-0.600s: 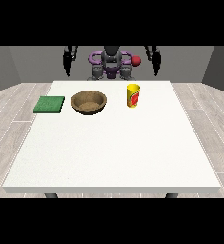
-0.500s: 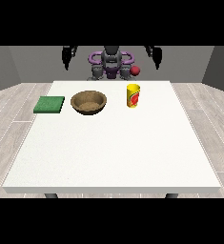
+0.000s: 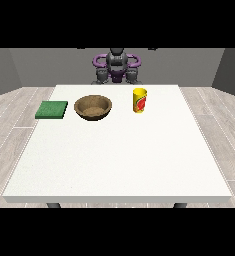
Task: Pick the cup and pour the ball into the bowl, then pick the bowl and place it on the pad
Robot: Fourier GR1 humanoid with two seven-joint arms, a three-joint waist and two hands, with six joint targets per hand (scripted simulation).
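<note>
A yellow cup (image 3: pixel 139 100) with a red mark stands upright on the white table (image 3: pixel 119 160), right of centre near the far edge. I cannot see a ball in or near it. Left of the cup sits a brown wooden bowl (image 3: pixel 93 107), and its inside looks bare. The green square pad (image 3: pixel 52 109) lies flat further left. The robot (image 3: pixel 117 65) stands behind the far edge with purple loops at its body. Neither hand shows; both forearms are out of sight past the top of the scene.
The cup, the bowl and the pad stand in a row along the table's far part. Grey plank floor surrounds the table on all sides.
Both hands, earlier visible beside the robot's shoulders, have gone up out of the scene. The red ball seen near the robot at the view's right no longer shows.
</note>
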